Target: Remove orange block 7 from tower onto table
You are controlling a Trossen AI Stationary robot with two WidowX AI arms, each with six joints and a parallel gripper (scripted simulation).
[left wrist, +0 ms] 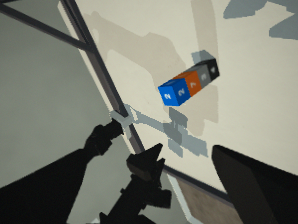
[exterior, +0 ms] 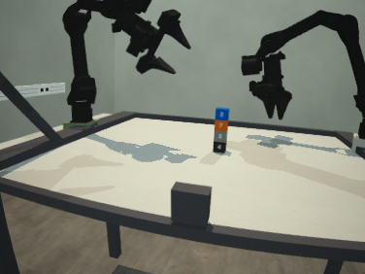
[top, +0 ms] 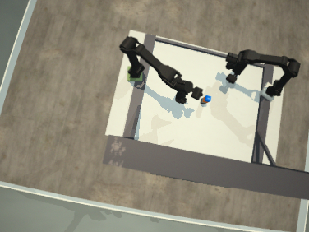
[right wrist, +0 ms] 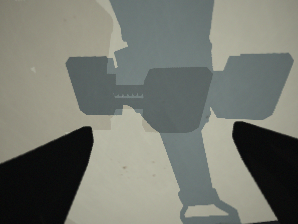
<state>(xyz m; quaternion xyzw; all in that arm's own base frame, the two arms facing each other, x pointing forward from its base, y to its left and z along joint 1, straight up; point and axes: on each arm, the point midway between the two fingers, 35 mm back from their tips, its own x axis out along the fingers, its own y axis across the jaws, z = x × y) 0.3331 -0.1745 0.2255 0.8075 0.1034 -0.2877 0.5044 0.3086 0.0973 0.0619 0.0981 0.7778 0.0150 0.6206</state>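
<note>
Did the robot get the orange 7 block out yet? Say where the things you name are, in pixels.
Not yet. The orange 7 block (exterior: pixel 220 125) (left wrist: pixel 192 82) sits under the blue 2 block (exterior: pixel 221 114) (left wrist: pixel 174 94); nothing looks done. Both black grippers (exterior: pixel 171 45) (exterior: pixel 278 117) (right wrist: pixel 163 129) are open, holding nothing. Pulling out, setting down and recentring the blue one remain.

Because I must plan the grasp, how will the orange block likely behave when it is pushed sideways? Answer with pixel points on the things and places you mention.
The orange block (exterior: pixel 220 125) (left wrist: pixel 192 84) looks rigid, so it probably will not deform. Its flat faces suggest sliding, not rolling. With the blue block (exterior: pixel 222 114) (left wrist: pixel 172 93) on it, the narrow tower may topple.
</note>
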